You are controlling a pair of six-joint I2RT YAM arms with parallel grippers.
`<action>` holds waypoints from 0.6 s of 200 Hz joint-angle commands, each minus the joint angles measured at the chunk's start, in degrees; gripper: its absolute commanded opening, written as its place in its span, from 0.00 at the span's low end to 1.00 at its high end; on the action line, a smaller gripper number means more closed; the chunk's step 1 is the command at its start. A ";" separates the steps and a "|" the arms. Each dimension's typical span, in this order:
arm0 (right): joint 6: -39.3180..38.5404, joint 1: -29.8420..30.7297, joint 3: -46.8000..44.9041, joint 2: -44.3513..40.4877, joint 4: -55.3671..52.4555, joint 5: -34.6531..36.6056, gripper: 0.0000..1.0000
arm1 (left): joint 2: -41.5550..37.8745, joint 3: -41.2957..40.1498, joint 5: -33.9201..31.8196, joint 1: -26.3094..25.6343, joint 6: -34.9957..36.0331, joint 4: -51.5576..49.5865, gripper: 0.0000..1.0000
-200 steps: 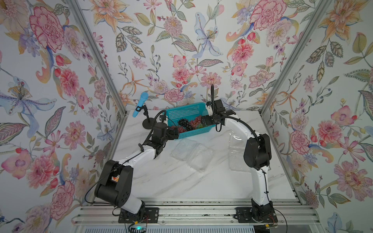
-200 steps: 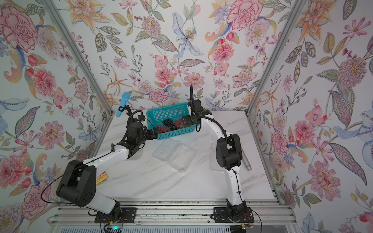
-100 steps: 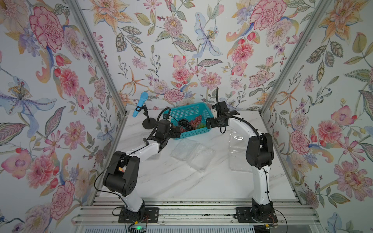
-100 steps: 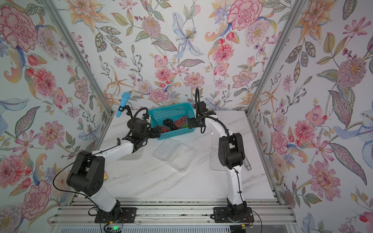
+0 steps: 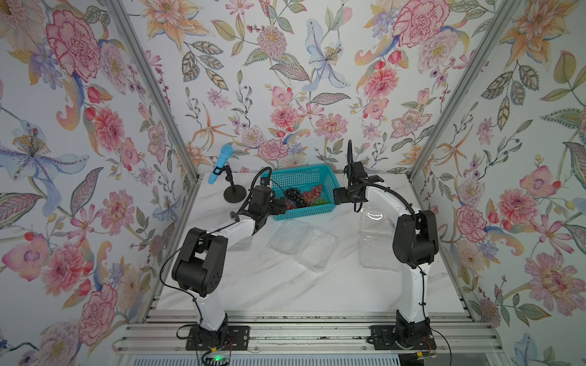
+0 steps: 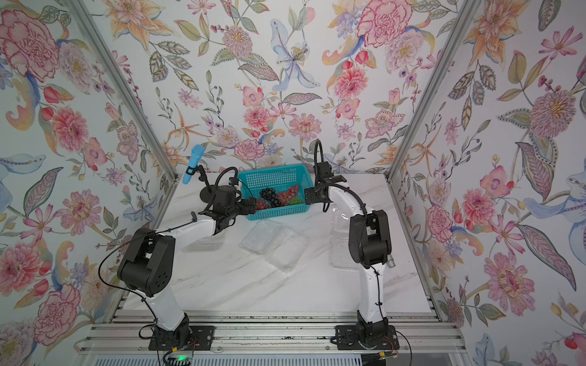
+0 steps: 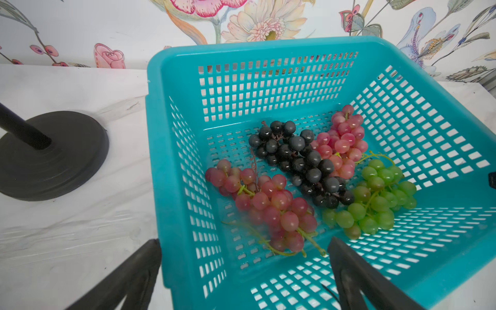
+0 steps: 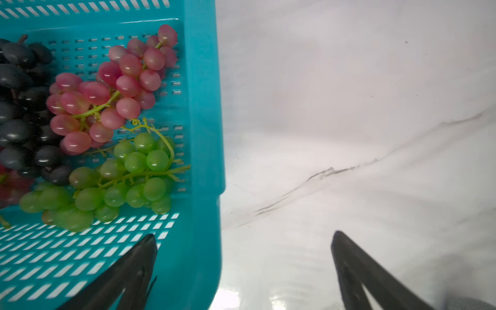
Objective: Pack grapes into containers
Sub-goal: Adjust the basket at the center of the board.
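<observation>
Overall: two white-and-black arms reach from the near rail to a teal perforated basket at the back of the marble counter.
Left hand: spread wide and holding nothing. One finger is over bare counter and the other over the basket's floor, with the side wall between them. In both top views it sits at the basket's left end.
Right hand: also spread wide and empty, at the basket's right end. One finger is over the slotted inside of the basket and the other over the counter, with the rim between.
Grapes: all in the basket, four bunches lying against one another.
Red bunch: nearest the left hand, close to the side wall.
Dark bunch: in the middle, lying diagonally and touching the bunches around it.
Second red bunch: toward the back wall, against the dark bunch.
Green bunch: nearest the right hand, just inside that side wall.
Containers: three clear clamshells on the counter in front of the basket.
Middle container: opened flat — its two halves lie side by side.
Right container: beside the right arm's elbow and partly hidden by it.
Left container: mostly under the left forearm and hard to make out.
Microphone: blue, on a black stand whose round base rests just beside the basket's left end.
</observation>
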 commanded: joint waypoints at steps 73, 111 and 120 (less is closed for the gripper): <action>-5.96 8.17 9.09 -1.10 -3.53 3.38 1.00 | -7.76 -3.09 1.43 -0.38 5.60 9.15 1.00; -7.03 11.89 21.54 8.73 -3.51 -2.45 1.00 | -11.90 -8.05 2.34 -0.38 5.70 11.59 1.00; -6.73 12.26 24.44 11.16 -3.48 -3.98 1.00 | -12.26 -8.87 2.63 -0.37 5.66 11.45 1.00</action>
